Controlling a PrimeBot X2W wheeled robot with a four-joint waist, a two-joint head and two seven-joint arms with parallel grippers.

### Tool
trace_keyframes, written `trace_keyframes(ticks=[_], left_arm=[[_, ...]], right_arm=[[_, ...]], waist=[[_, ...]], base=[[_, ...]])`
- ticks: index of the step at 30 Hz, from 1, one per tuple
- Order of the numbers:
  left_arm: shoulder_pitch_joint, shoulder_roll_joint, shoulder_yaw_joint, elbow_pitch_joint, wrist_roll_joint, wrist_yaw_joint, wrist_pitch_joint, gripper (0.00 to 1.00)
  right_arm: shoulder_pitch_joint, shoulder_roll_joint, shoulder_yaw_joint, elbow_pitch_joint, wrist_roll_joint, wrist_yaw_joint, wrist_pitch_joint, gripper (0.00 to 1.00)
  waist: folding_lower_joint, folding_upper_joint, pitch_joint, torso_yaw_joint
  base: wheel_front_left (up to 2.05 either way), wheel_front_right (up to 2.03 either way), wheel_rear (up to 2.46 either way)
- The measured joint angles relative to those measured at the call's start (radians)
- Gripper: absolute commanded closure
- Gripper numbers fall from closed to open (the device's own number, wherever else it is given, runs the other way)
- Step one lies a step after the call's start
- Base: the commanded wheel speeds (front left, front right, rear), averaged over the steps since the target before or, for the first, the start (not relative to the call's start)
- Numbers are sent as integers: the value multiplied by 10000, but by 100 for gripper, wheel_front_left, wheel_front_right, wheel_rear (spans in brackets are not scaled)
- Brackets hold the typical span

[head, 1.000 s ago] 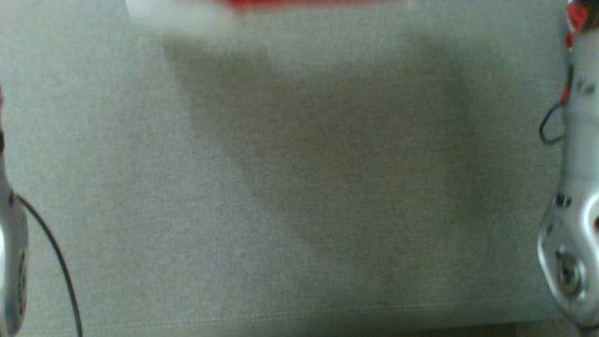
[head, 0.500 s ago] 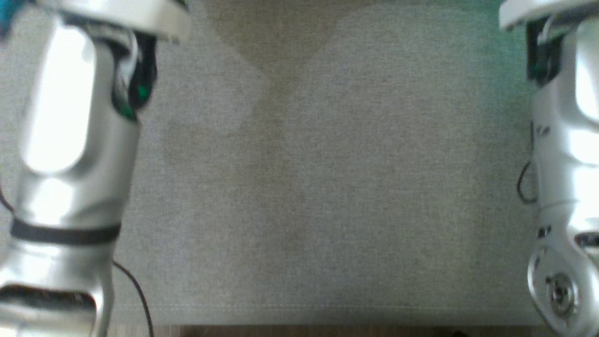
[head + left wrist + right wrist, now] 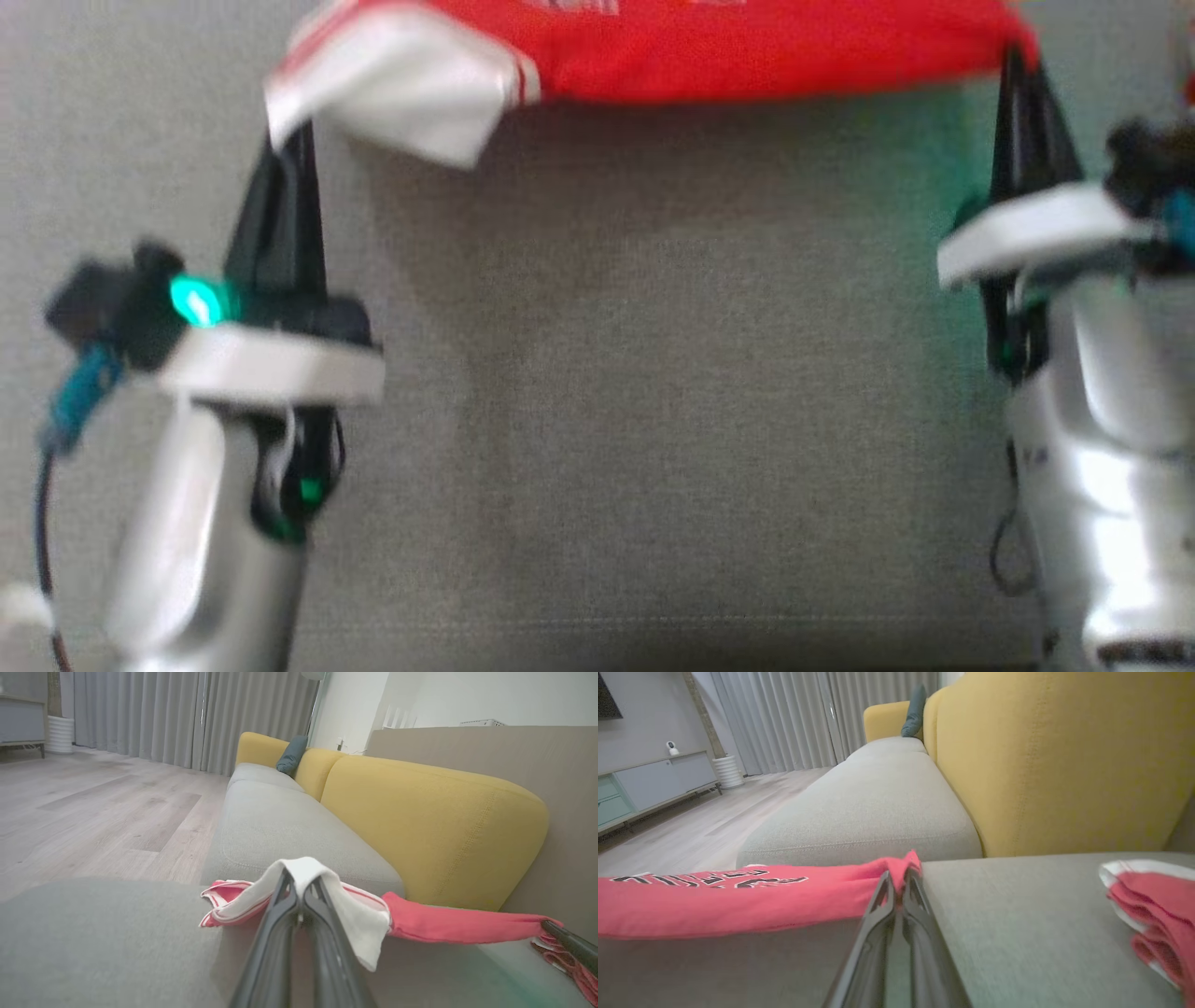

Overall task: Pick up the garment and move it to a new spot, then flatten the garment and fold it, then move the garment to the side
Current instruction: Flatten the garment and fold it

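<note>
On the left, our left gripper (image 3: 283, 154) is pinched tight on the white sleeve (image 3: 392, 93) end of the red garment (image 3: 747, 42). The cloth runs stretched between both hands, seemingly just off the grey seat cushion (image 3: 653, 392), towards the yellow backrest (image 3: 420, 821). Over on the right, our right gripper (image 3: 1016, 65) is clamped on the opposite red corner. To flatten it well, we judge both hands should hold the cloth taut, lower together at one level and draw gently towards us, so the drooping sleeve does not tuck under
</note>
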Motion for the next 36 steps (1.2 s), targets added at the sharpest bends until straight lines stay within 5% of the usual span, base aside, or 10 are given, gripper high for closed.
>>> trace_keyframes(ticks=[12,23,29,36], left_arm=[[4540,-213,-21,-2002,-205,408,38,100],[7341,-100,-376,-3749,-205,903,671,100],[7587,-58,-587,-3427,-334,953,867,100],[6774,-109,-629,-1944,-748,677,984,100]], right_arm=[[4732,190,-44,-2209,1072,0,40,100],[8421,249,-305,-5607,1070,0,1599,100],[8859,265,-259,-6057,1170,0,2387,100],[8442,267,-171,-5198,1319,0,2568,100]], waist=[[-1,1,-2339,69],[-2,1,-3575,91],[-1,1,-3248,38],[-1,1,-2656,104]], base=[[0,0,0],[0,0,0],[0,0,0],[0,0,0]])
